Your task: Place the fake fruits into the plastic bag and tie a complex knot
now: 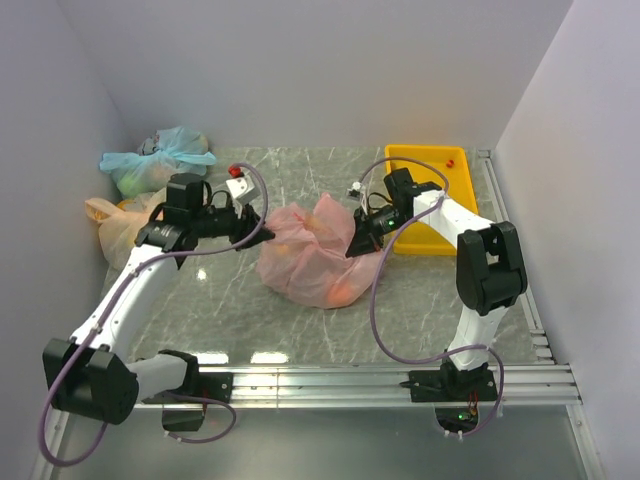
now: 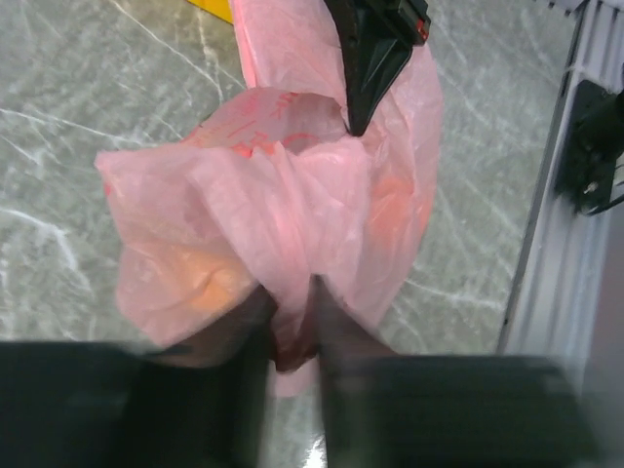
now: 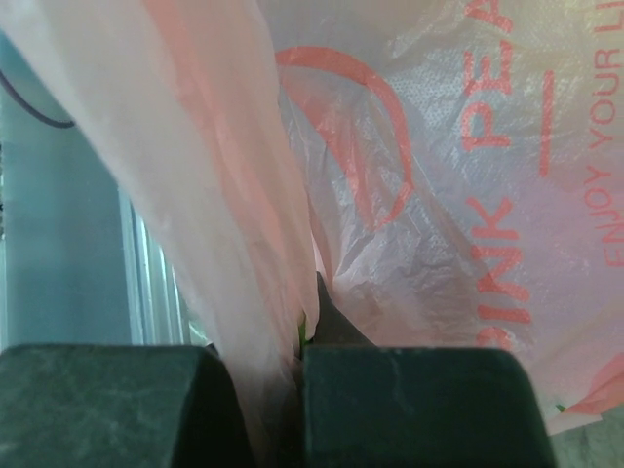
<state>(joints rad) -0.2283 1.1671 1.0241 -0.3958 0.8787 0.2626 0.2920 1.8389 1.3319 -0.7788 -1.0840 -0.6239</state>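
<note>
Pink plastic bag (image 1: 315, 262) sits mid-tabletop (image 1: 220, 310), w/ both pincers on its film.

Bag is thin, crinkly, v. light & floppy, w/ no shape of its own; the slick film prob. slips out of a weak pinch & tears if yanked. Fake fruits (image 1: 345, 292) show as orange blobs thru the film low down, so the weight sits at the bottom. Grab high, on the loose gathered top, not the belly. Left pincer (image 2: 292, 336) nips a bunched fold on the bag's left side (blurred, but film is betw. the fingers). Right pincer (image 3: 292, 356) is clamped on a sheet of film on the bag's right side. Best hold for knotting is prob. doubled-up, twisted plastic.
</note>
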